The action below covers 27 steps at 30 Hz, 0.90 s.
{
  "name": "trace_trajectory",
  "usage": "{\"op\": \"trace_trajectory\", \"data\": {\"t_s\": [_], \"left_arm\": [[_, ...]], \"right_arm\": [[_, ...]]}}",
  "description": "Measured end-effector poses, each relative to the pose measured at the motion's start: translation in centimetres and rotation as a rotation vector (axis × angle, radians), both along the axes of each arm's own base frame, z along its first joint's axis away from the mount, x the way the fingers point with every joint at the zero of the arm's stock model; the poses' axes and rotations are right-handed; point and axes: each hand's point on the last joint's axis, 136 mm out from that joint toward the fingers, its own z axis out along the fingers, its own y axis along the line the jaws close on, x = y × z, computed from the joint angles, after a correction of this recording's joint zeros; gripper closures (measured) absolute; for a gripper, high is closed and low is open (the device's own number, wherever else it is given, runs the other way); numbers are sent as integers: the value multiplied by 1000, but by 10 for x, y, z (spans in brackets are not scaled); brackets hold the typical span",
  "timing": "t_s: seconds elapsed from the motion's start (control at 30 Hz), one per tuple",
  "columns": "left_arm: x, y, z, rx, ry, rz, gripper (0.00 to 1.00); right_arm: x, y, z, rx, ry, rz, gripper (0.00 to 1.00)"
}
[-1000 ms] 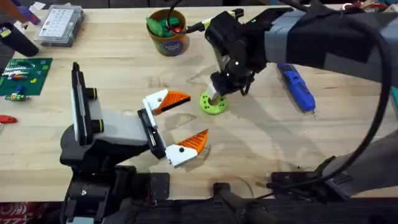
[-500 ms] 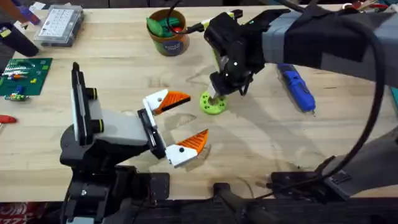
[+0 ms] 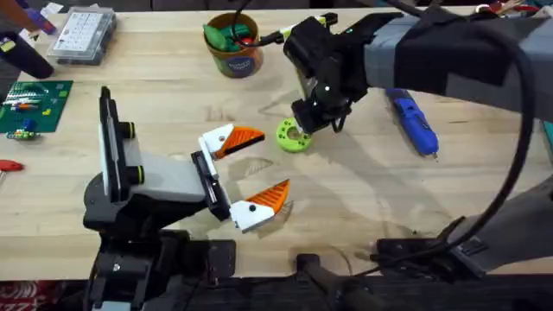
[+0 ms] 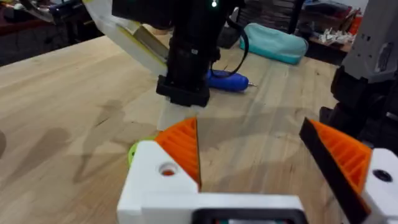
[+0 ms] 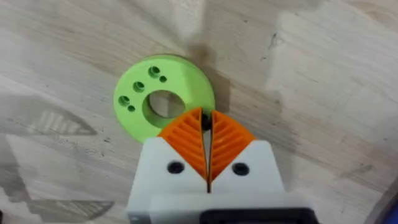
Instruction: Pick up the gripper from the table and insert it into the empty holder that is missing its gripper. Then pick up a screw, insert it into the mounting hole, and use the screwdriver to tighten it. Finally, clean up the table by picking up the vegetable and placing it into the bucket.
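While its orange ribbed pads press together, the right end effector (image 5: 207, 127) hovers at the flat lime-green holed plastic ring (image 5: 163, 94) on the grained wooden bench (image 3: 363, 190); the left end effector (image 3: 244, 169) gapes wide.

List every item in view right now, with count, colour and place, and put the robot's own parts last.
Green ring-shaped plastic disc: one, bright green, middle of the table, beside the right tool.
Blue pen-shaped electric screwdriver: one, blue, lying on the right side.
Round tan cup with a blue band: one, far centre, green and red pieces inside.
Clear plastic parts box: one, far left corner.
Green circuit board: one, left edge.
Light wooden table: one, under everything.
Left tool: white fingers with orange pads, spread wide, near centre.
Right tool: white fingers with orange pads, closed together at the disc's rim; whether they pinch anything is unclear.
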Motion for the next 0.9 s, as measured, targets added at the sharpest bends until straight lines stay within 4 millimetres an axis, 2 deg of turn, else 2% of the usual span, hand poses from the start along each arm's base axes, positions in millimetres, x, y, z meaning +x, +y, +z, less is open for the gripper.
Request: {"op": "trace_trajectory", "data": {"t_s": [0.43,0.57,0.67,0.9], "left_arm": [[0,0,0,0,0,0,11],[0,0,0,0,0,0,11],[0,0,0,0,0,0,11],[0,0,0,0,0,0,11]], "right_arm": [[0,0,0,-1,1,0,998],[-8,-6,6,-14,18,0,998],[-15,-12,27,-9,10,0,998],[-12,-10,101,81,-112,4,998]]}}
